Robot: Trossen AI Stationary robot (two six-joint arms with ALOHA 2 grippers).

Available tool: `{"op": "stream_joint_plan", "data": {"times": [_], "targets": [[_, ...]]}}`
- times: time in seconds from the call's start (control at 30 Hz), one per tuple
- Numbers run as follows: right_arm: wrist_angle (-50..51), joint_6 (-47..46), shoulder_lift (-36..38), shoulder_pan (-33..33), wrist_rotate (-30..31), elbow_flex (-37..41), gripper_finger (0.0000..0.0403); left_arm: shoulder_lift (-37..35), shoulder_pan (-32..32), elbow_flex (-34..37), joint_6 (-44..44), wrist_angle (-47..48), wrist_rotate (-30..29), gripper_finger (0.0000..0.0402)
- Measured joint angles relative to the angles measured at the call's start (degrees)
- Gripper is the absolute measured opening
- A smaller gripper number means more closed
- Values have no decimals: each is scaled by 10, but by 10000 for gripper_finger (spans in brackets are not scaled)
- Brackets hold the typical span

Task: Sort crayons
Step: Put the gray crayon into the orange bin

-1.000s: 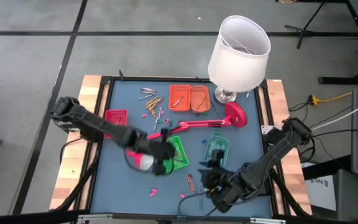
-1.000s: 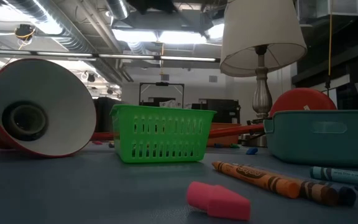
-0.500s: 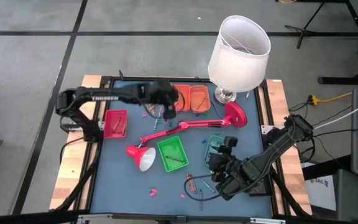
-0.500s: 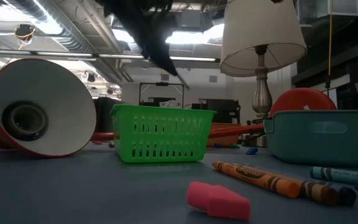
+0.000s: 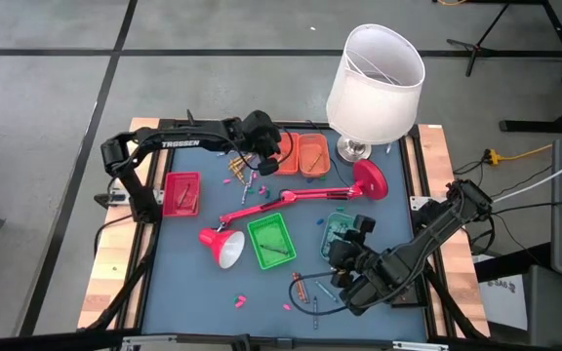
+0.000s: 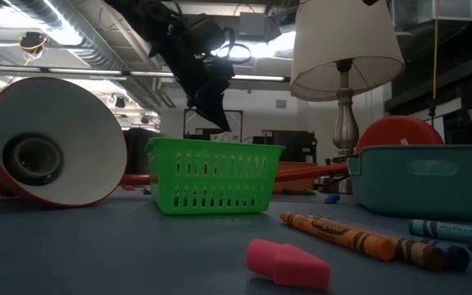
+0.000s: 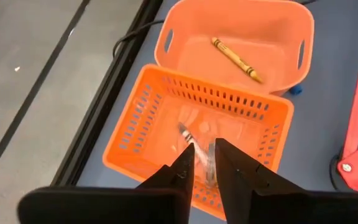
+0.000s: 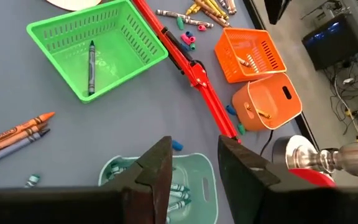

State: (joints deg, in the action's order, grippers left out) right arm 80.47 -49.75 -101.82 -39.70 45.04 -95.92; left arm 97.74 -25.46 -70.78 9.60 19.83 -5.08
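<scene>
Inside green basket: one crayon.

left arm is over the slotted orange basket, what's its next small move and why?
Probably lift and swing back to the loose crayon pile. The left tool hangs over the slotted orange basket with a narrow gap between its fingers and nothing visibly pinched; a crayon lies on the basket floor below, so the drop looks done.

Blue table — baskets, lamps, loose crayons.
</scene>
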Motion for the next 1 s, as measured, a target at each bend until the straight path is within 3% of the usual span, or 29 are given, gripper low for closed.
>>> {"op": "stream_joint_plan", "data": {"times": [0.23, 0.33, 0.67, 1.0], "targets": [[-3, -22, 0, 0, -26, 0, 127, -14, -8, -1, 20, 18, -56, 88], [-5, -27, 0, 0, -26, 0, 127, -32, -26, -14, 58, 68, -78, 101], [0, -25, 0, 0, -26, 0, 127, -46, -140, -11, 90, 214, 52, 92], [5, -25, 0, 0, -26, 0, 127, -45, -218, 86, 105, 194, 62, 63]]}}
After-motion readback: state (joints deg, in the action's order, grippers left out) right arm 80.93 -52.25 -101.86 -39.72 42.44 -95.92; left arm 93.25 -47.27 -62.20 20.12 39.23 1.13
